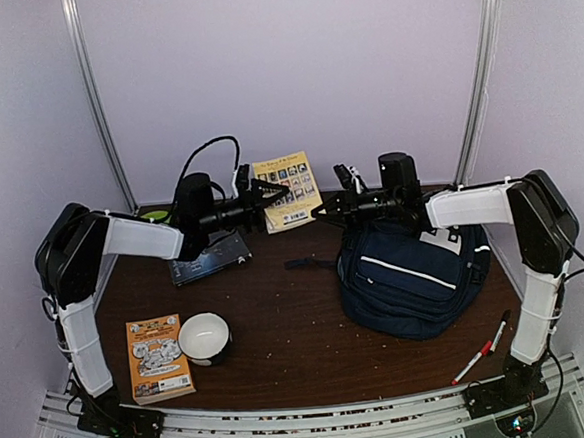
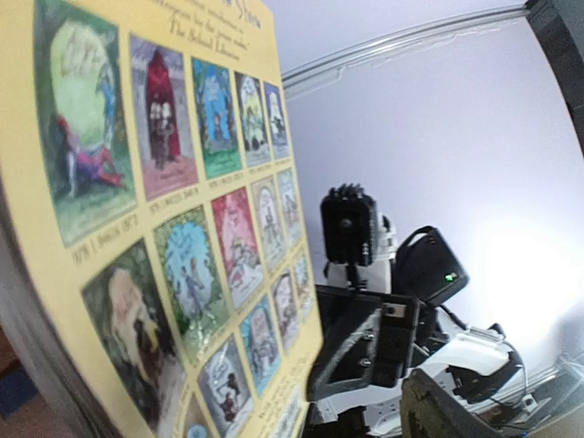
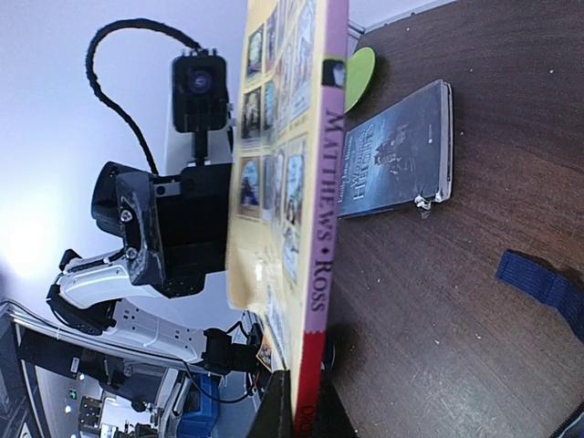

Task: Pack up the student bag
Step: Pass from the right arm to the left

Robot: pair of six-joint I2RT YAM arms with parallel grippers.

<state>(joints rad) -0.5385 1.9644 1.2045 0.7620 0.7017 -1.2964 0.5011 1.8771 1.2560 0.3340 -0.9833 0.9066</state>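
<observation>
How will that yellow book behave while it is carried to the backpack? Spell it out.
The yellow book looks like a thin paperback, so it may flex if pinched near one edge. Its cover looks smooth, so it could slip or pivot in the right gripper, which appears to pinch its spine. It is probably light.

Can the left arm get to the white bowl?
Probably yes. The white bowl sits uncovered on the left arm's side, beside the orange book, with nothing blocking it. But the left tool is up against the yellow book and may be busy with it.
</observation>
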